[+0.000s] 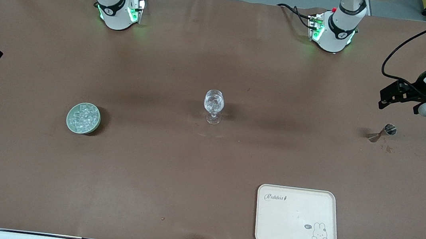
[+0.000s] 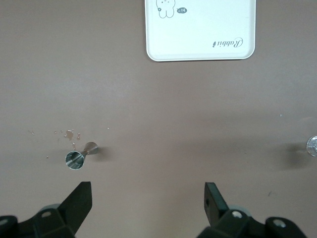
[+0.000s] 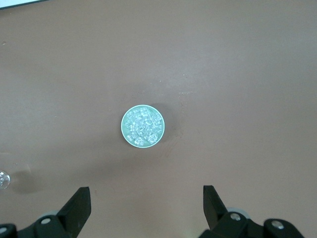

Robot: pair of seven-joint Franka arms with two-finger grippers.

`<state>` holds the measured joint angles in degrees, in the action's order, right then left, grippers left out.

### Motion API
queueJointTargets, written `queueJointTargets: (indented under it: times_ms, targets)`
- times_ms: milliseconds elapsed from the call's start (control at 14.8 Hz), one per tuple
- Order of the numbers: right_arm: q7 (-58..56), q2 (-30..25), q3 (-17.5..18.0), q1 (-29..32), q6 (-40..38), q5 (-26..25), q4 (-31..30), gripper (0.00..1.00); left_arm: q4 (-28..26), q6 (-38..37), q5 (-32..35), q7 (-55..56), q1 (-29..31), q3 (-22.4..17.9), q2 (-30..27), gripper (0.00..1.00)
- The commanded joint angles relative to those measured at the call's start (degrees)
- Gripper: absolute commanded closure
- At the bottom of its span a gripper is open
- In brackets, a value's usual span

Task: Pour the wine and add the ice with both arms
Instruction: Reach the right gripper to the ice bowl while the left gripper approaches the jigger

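**Goblet filled, arms parked**

Goblet [image 1: 213, 106] stands mid-table w/ glinting cubes in the bowl. Tiny metal jigger stands upright toward the left arm's end, droplets beside it; tray [image 1: 297, 217] sits nearer the camera. Ice [image 1: 83, 117] fills the green dish [image 1: 93, 127] toward the right arm's end. Left gripper [image 2: 147, 196] hangs above the tiny jigger, jaws wide, empty. Right gripper [image 3: 146, 198] is high above the dish, jaws wide. Looks near done; next prob. needs more ice, or moving the goblet to the tray.
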<state>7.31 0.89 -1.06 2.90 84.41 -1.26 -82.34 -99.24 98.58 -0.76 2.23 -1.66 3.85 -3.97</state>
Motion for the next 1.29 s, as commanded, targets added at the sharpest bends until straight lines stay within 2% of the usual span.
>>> queueJointTargets:
  times_ms: [0,203,339,542,610,678,814,949,1220]
  targets:
    - [-0.54,-0.54,-0.08,-0.35,-0.39,0.47,-0.54,0.0,-0.34,0.21,1.11,0.49,-0.19,0.37,-0.78,0.0]
    - [-0.54,-0.54,-0.08,-0.35,-0.3,0.47,-0.54,0.0,0.02,-0.05,1.03,-0.2,-0.19,0.28,-0.6,0.0]
    - [-0.54,-0.54,-0.08,-0.44,-0.3,0.47,-0.54,0.0,0.1,-0.14,0.94,-0.03,0.16,-1.29,-0.51,0.0]
    - [-0.54,-0.54,-0.08,-0.35,-0.3,0.47,-0.72,0.0,0.37,-2.33,0.06,0.22,-0.45,-8.13,0.01,0.0]
    - [-0.54,-0.54,-0.08,-0.44,-0.22,0.47,-0.8,0.0,1.33,-4.43,-1.33,1.62,-0.54,-11.55,0.97,0.0]
    - [-0.54,-0.45,-0.08,-0.53,-0.13,0.47,-0.81,0.0,3.07,-6.54,-3.52,4.42,-0.98,-15.15,2.64,0.0]
    - [-0.54,-0.36,0.0,-2.1,1.01,0.38,-2.9,0.0,6.16,-8.48,-4.69,7.34,-0.89,-19.91,6.94,0.0]
    - [-0.02,-0.36,0.0,-3.25,6.52,-0.06,-8.33,0.0,7.66,-8.4,-6.43,7.35,-0.89,-24.74,10.02,0.0]
    - [0.25,0.43,0.0,-3.34,22.59,-0.06,-23.62,0.0,10.64,-8.32,-19.86,8.49,-0.89,-37.39,19.77,0.0]
